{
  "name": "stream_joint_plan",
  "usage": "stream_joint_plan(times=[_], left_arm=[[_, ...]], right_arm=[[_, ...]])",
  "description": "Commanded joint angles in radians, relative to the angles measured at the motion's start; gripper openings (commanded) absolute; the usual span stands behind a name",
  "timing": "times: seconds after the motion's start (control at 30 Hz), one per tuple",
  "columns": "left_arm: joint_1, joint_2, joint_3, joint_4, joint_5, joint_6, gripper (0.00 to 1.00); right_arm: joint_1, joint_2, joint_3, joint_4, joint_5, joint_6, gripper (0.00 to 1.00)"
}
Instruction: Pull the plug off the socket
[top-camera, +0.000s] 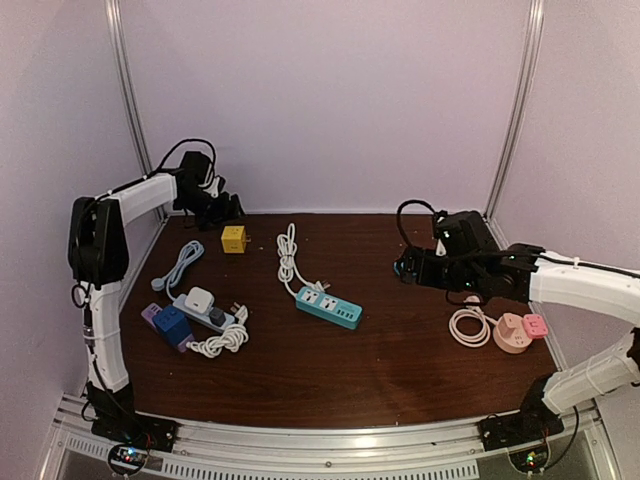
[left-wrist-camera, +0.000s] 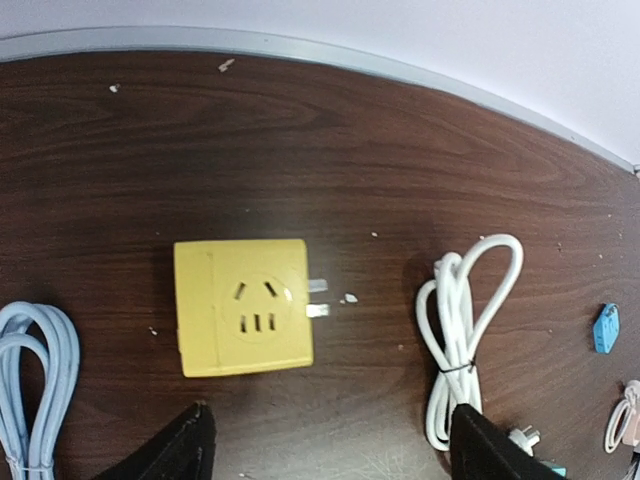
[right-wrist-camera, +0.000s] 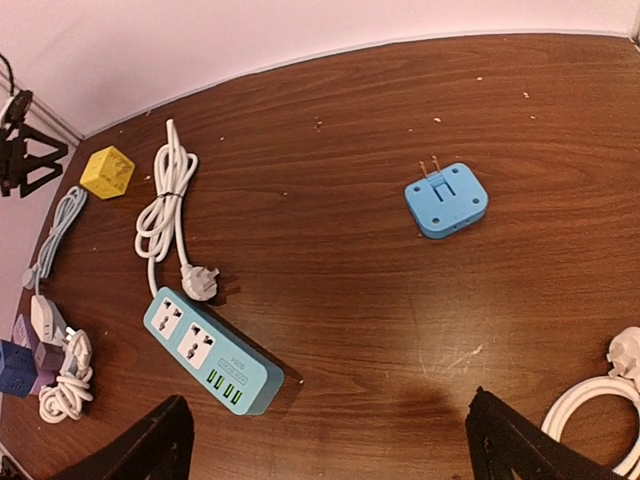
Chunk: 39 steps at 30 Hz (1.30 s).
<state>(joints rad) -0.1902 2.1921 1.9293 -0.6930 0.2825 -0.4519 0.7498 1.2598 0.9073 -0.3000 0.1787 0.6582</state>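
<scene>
While the left jaws hang released above the yellow cube socket at far left, whose prongs the left wrist view shows, the right jaws gape too. The white power strip, adapters plugged in, lies near left.

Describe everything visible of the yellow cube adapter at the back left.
The yellow cube adapter is a block, seemingly matte plastic. Its top face carries socket holes, all unoccupied; two metal prongs stick out of one side. It lies flat on the brown table, near the back left corner. Only the table touches it; the open left gripper hangs near it, apart.
</scene>
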Motion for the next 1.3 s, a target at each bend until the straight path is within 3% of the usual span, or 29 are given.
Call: stream_joint_plan(times=[0.0,0.13,0.3,0.53,0.7,1.03,1.27], left_arm=[[-0.077,-0.142,-0.133,0.117,0.005,-0.015,0.86],[-0.149,-0.234,-0.281,0.212,0.046,-0.042,0.90],[-0.260,-0.313,-0.415,0.288,0.065,-0.061,0.92],[-0.418,-0.359,-0.496,0.331,0.068,-0.082,0.92],[-0.481,-0.369,-0.519,0.359,0.073,-0.097,0.92],[-0.489,-0.371,-0.535,0.380,0.090,-0.093,0.92],[-0.489,-0.362,-0.535,0.390,0.103,-0.091,0.92]], right_arm=[[-0.044,-0.075,-0.040,-0.149,0.123,0.107,0.98],[-0.108,-0.129,-0.076,-0.257,0.184,0.191,1.00],[-0.302,-0.180,-0.136,-0.347,0.118,0.237,1.00],[-0.521,-0.253,-0.199,-0.405,0.092,0.217,1.00],[-0.674,-0.284,-0.271,-0.355,-0.051,0.194,1.00],[-0.669,-0.279,-0.357,-0.245,-0.247,0.174,0.96],[-0.519,-0.201,-0.329,-0.170,-0.248,0.184,0.94]])
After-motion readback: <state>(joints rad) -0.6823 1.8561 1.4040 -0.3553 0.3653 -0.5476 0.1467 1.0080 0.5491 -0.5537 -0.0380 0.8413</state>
